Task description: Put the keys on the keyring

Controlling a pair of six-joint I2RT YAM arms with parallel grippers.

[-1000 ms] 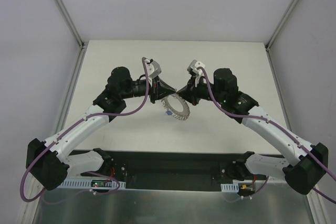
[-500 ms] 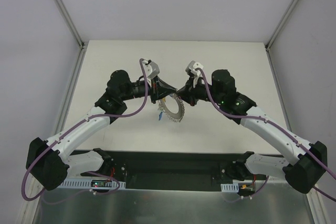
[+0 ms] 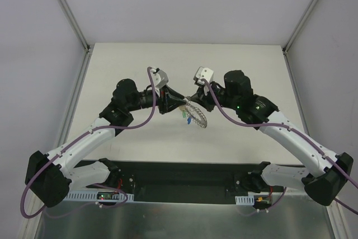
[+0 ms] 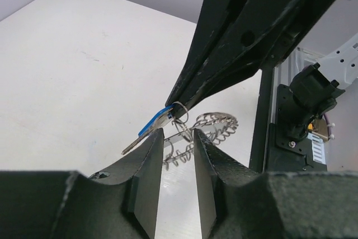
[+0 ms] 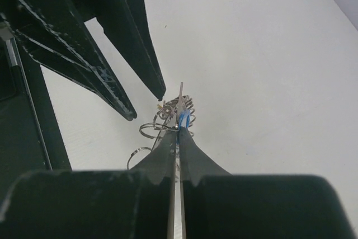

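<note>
Keyring (image 3: 199, 118) hangs centre frame, just past right gripper (image 5: 178, 132), which pinches blue key (image 5: 183, 119) tight, blade pointing toward left gripper (image 4: 177, 136); its fingers slightly parted, seemingly holding nothing, straddling ring wire.

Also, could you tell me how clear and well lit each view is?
Top external: even, soft light, faint shadows, though the keyring is small. Left wrist: the blue key is fairly sharp, the near fingers dark. Right wrist: its own fingers fill the bottom as dark, blurred shapes.
</note>
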